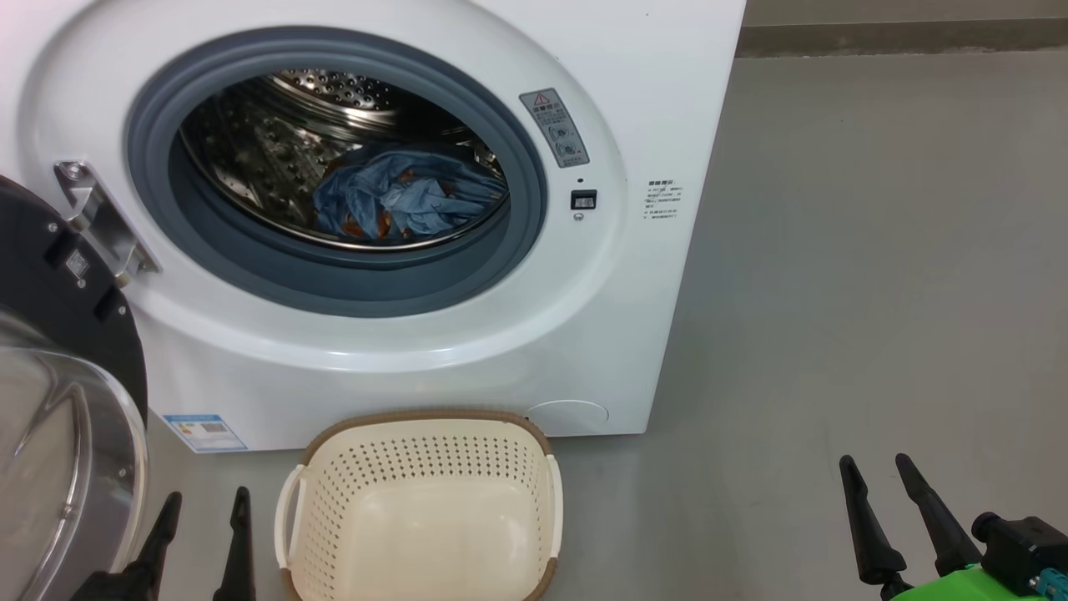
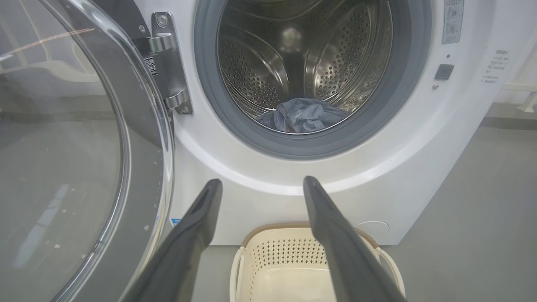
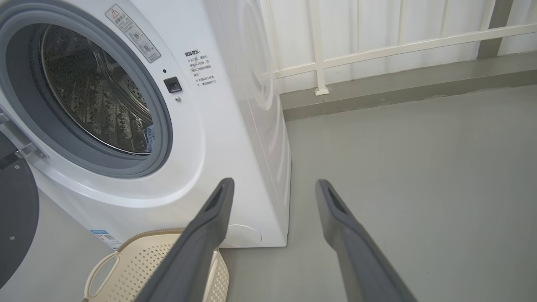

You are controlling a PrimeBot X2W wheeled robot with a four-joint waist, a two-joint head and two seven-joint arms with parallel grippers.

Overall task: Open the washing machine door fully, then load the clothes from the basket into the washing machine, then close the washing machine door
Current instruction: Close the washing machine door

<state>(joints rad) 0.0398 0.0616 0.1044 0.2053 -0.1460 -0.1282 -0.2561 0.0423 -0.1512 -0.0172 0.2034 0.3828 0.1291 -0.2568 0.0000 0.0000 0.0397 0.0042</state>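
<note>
1. Left gripper (image 1: pixel 209 495), nearest the camera, stands wide open and holds nothing, between the washing machine door (image 1: pixel 50 284) and the basket (image 1: pixel 425 415).
2. Right gripper (image 1: pixel 874 459) is wide open too, over bare floor (image 1: pixel 834 292), well apart from the basket.
3. Basket sits empty on the floor, just before the washing machine (image 1: pixel 651 100).
4. Clothes (image 1: pixel 400 200) lie bundled low in the drum (image 1: pixel 275 142).
5. Washing machine door hangs open on the left.
</note>
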